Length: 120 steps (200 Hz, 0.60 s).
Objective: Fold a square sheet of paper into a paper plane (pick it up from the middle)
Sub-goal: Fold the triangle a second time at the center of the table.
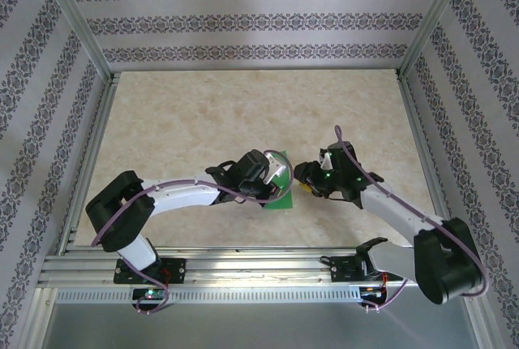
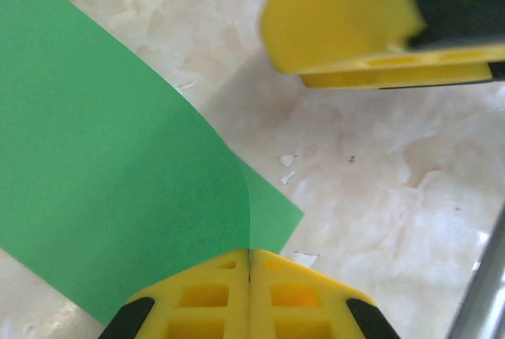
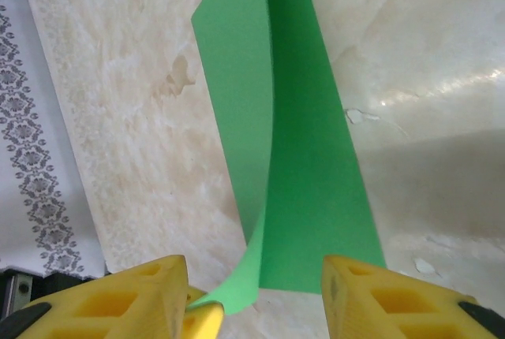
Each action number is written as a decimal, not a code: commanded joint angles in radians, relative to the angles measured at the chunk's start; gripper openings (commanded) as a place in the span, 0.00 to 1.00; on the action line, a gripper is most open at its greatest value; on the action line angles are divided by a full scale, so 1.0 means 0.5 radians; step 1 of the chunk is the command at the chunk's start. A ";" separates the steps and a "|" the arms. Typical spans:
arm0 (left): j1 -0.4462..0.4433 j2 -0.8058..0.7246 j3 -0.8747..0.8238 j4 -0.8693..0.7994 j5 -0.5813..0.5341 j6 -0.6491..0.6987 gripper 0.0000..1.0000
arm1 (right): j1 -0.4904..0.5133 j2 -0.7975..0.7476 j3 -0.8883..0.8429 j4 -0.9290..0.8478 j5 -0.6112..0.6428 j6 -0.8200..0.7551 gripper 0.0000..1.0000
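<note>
Square sheet of paper (image 2: 118, 181) curled up off the desk (image 1: 203, 122), edge pinched in the closed left gripper (image 2: 250, 264). Right gripper (image 3: 256, 284), just beside the left gripper, is half open and holds nothing. Paper looks light, floppy and easily creased; pinch edges gently.

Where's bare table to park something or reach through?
Free: the far half of the table, up to the back wall, and the strip right of the right arm. Crowded: near centre, where left gripper, right gripper and the green sheet meet.
</note>
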 commanded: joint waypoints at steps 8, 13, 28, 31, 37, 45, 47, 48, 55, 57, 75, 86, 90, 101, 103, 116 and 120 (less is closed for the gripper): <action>0.063 -0.007 -0.036 0.133 0.302 -0.168 0.00 | 0.037 -0.164 -0.122 -0.152 0.156 -0.088 0.42; 0.072 0.000 -0.036 0.138 0.307 -0.176 0.00 | 0.065 -0.184 -0.136 -0.159 0.182 -0.097 0.38; 0.094 0.016 -0.025 0.149 0.328 -0.199 0.00 | 0.158 -0.196 -0.163 -0.161 0.271 -0.081 0.26; 0.098 0.018 -0.024 0.151 0.331 -0.202 0.00 | 0.170 -0.191 -0.164 -0.154 0.278 -0.069 0.24; 0.104 0.024 -0.026 0.157 0.332 -0.210 0.00 | 0.188 -0.171 -0.177 -0.126 0.272 -0.053 0.20; 0.110 0.032 -0.026 0.160 0.332 -0.215 0.00 | 0.197 -0.133 -0.188 -0.092 0.238 -0.033 0.15; 0.111 0.033 -0.027 0.162 0.330 -0.217 0.00 | 0.199 -0.123 -0.189 -0.084 0.230 -0.032 0.14; 0.111 0.034 -0.028 0.162 0.329 -0.217 0.00 | 0.201 -0.119 -0.189 -0.082 0.225 -0.032 0.14; 0.114 0.042 -0.029 0.166 0.328 -0.227 0.00 | 0.201 -0.087 -0.184 -0.073 0.207 -0.024 0.11; 0.117 0.045 -0.030 0.169 0.326 -0.231 0.00 | 0.203 -0.079 -0.183 -0.068 0.201 -0.023 0.10; 0.118 0.073 -0.029 0.178 0.336 -0.252 0.00 | 0.230 0.012 -0.165 -0.026 0.190 -0.013 0.06; 0.118 0.089 -0.021 0.172 0.347 -0.258 0.00 | 0.246 0.074 -0.145 0.007 0.178 -0.015 0.05; 0.118 0.097 -0.021 0.173 0.352 -0.258 0.00 | 0.252 0.097 -0.132 0.010 0.170 -0.018 0.04; 0.118 0.114 -0.021 0.175 0.353 -0.261 0.00 | 0.266 0.156 -0.103 0.023 0.141 -0.034 0.04; 0.118 0.116 -0.018 0.175 0.352 -0.262 0.00 | 0.271 0.165 -0.095 0.027 0.137 -0.038 0.04; 0.121 0.131 -0.021 0.174 0.353 -0.268 0.00 | 0.292 0.228 -0.066 0.043 0.131 -0.049 0.04; 0.121 0.135 -0.021 0.176 0.353 -0.270 0.00 | 0.297 0.245 -0.061 0.046 0.131 -0.047 0.04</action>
